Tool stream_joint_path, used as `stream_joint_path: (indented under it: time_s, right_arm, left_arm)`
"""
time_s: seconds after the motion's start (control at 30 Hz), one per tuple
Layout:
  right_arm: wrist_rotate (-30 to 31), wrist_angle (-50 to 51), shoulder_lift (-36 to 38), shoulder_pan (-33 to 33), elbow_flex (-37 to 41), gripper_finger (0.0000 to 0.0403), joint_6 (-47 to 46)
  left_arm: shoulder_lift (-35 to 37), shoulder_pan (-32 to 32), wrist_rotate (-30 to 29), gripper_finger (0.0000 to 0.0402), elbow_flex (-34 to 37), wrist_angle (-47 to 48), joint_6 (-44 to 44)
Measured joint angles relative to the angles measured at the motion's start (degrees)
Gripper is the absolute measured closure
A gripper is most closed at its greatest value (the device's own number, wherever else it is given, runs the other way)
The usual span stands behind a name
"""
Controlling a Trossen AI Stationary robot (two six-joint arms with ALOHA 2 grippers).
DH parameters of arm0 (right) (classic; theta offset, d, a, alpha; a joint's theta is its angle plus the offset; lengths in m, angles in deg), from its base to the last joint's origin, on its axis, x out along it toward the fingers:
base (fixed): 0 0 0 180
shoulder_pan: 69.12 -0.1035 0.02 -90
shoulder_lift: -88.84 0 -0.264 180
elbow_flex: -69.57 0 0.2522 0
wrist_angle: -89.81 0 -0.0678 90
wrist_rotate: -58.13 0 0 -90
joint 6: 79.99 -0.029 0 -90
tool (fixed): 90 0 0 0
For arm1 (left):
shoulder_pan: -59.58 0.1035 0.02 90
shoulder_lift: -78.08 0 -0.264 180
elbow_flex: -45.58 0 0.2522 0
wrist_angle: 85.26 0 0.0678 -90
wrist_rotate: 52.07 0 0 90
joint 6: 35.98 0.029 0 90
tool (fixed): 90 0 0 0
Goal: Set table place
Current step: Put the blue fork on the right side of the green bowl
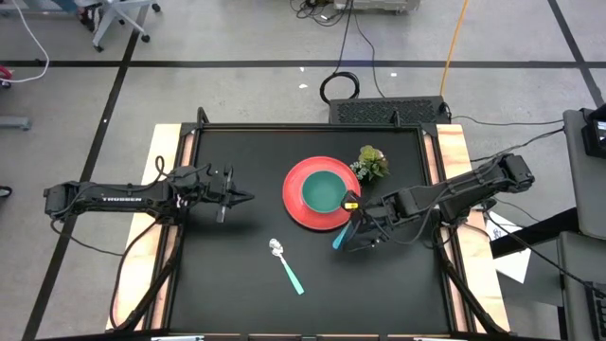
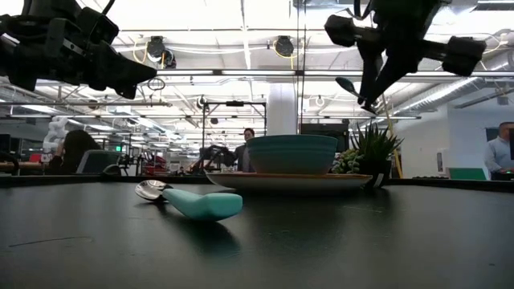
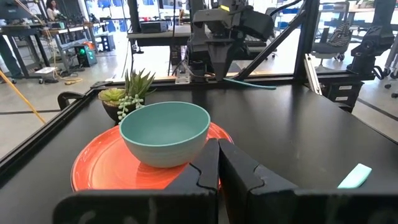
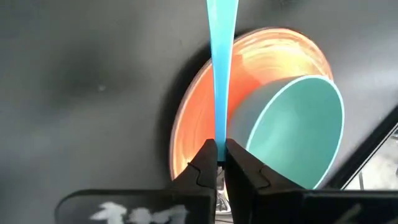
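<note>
The red plate (image 1: 295, 210) lies on the black table (image 1: 237, 284) right of its middle, and a teal bowl (image 1: 325, 192) stands on it. My right gripper (image 1: 348, 227) hangs over the plate's near right rim, shut on a teal-handled utensil (image 4: 221, 74); the utensil's head is hidden. A spoon with a teal handle (image 1: 286, 266) lies flat on the table nearer the front edge. My left gripper (image 1: 244, 197) is shut on nothing and points level at the plate from the left. My right gripper pinches the utensil's teal handle (image 4: 219, 134) between its two fingers. The fingers slant down from the table's right side. The handle (image 3: 252, 83) juts out past the fingertips and is lifted clear above the table and the plate (image 4: 186, 124).
A small potted succulent (image 1: 370, 163) stands just beyond the plate's far right rim. Bare black table stretches along the near half and the left side. People and desks show in the room behind.
</note>
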Motion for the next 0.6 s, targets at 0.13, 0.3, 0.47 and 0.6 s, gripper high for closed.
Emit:
stream_joint_path:
  time_s: [0.13,0.3,0.47,0.6]
  right_arm:
    - [0.0,0.1,0.0,2.3,0.0,0.0399,2.3]
    - [0.0,0.2,0.0,4.9,-2.4,0.0400,5.6]
    - [0.0,-0.2,0.0,8.0,-6.4,0.0401,8.9]
    - [-0.1,0.0,0.0,11.3,-8.5,0.0401,13.6]
  left_arm:
    - [0.0,0.0,0.0,0.0387,0.0,0.0,0.0]
    - [0.0,0.0,0.0,0.0387,0.0,0.1,1.2]
    - [0.0,0.0,0.0,0.0387,0.0,0.6,1.4]
    - [0.0,0.0,0.0,0.0387,0.0,0.6,1.5]
